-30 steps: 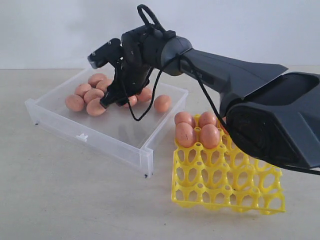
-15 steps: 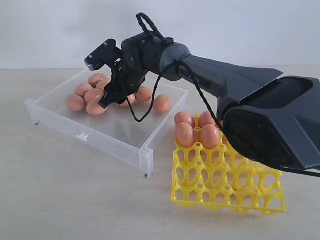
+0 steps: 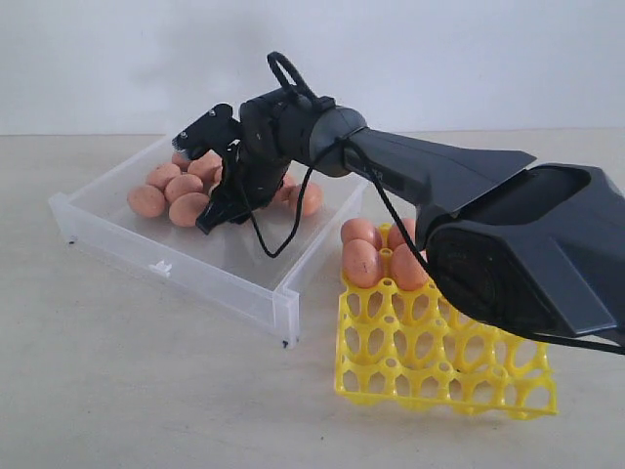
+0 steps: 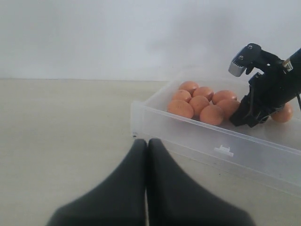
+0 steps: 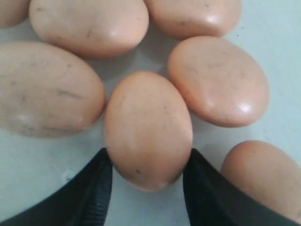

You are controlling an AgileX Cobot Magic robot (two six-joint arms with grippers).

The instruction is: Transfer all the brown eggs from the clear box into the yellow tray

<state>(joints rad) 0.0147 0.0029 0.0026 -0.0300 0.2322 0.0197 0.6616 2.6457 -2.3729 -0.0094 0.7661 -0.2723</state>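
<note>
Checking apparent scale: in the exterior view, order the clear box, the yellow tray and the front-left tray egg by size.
1. clear box
2. yellow tray, somewhat smaller, though nearer the camera
3. front-left tray egg, far smallest

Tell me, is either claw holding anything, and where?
The right gripper is still closing on one brown egg across its sides, near one end. The left gripper, shut, holds nothing.

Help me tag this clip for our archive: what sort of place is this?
Probably a robotics lab or test bench, not a kitchen: a bare pale tabletop against a plain white wall, and a robot arm reaching into a clear box of brown eggs beside a yellow tray.
</note>
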